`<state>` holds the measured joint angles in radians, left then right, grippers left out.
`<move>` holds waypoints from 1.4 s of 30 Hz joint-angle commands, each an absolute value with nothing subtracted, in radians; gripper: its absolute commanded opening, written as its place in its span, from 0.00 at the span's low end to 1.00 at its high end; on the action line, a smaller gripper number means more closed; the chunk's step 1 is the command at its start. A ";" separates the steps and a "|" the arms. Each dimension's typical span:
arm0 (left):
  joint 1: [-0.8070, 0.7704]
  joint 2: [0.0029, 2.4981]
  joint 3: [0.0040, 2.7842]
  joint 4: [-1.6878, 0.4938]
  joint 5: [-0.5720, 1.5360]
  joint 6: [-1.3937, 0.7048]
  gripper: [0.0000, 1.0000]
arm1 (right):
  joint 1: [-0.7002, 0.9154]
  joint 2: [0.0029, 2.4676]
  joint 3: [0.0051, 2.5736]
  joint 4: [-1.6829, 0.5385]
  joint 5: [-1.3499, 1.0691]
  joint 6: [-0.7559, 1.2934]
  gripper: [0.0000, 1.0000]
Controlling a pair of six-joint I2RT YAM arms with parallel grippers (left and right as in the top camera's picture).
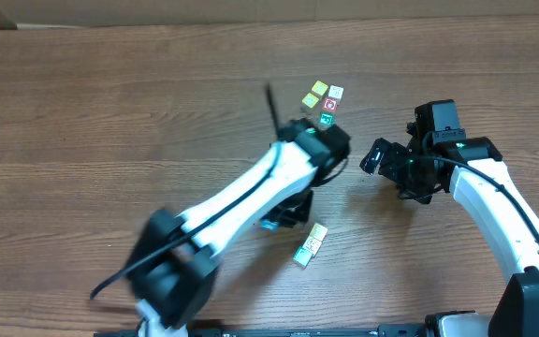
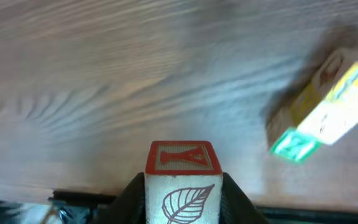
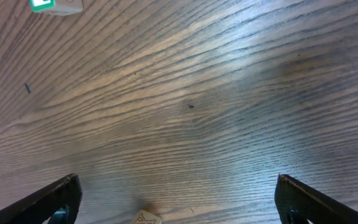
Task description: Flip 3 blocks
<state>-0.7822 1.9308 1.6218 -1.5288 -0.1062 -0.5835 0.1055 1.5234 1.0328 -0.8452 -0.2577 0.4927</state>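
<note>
Left gripper point(image 2: 183, 190) pinched a leaf-printed block point(image 2: 183, 167) over the table point(image 2: 104, 74).
Its jaws were narrow on the block's sides, probably to turn it; three other blocks point(image 2: 325, 109) lay nearby; the right gripper point(image 3: 179, 202) hung wide, empty.

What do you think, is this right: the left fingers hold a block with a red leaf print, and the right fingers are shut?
Not quite. The right fingers are not shut: the right wrist view shows them standing wide apart. The rest is as you say: the left fingers hold a block with a red leaf print.
</note>
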 commanded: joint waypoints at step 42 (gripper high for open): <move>-1.022 1.517 0.837 -0.773 0.016 -0.763 0.28 | 0.105 1.526 1.043 -0.840 -0.251 0.482 1.00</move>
